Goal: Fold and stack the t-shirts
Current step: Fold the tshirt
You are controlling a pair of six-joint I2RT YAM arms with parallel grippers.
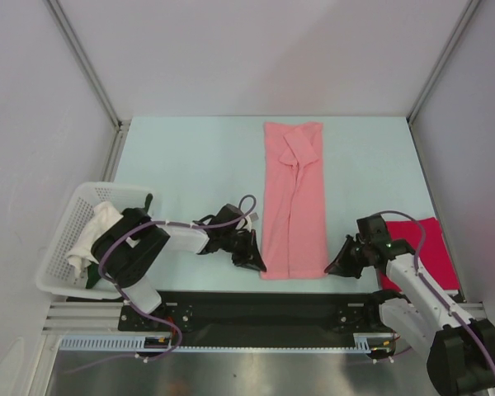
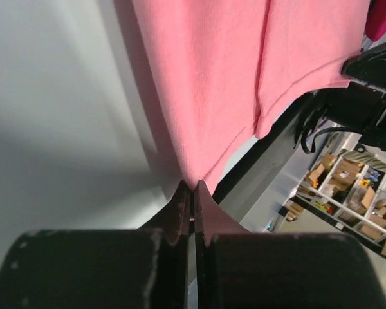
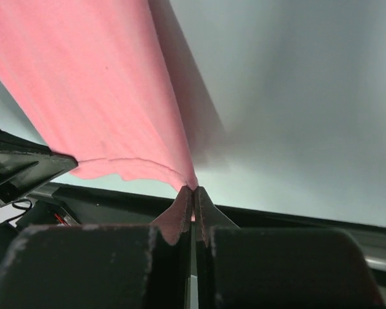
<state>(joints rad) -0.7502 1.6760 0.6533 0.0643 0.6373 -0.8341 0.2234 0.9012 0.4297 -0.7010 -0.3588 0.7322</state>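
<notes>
A light salmon-pink t-shirt (image 1: 294, 198) lies folded into a long narrow strip down the middle of the table, sleeves tucked at the far end. My left gripper (image 1: 256, 265) is shut on its near left corner (image 2: 196, 174). At the near right corner (image 3: 180, 174) my right gripper (image 1: 333, 266) is shut on the hem. A deep magenta-red t-shirt (image 1: 418, 252) lies folded flat at the near right, partly under my right arm.
A white lattice basket (image 1: 76, 235) with a white cloth (image 1: 99, 224) in it stands at the near left, its right edge under the left arm. The black base rail (image 1: 256, 307) runs along the table's near edge. Frame posts stand at the far corners.
</notes>
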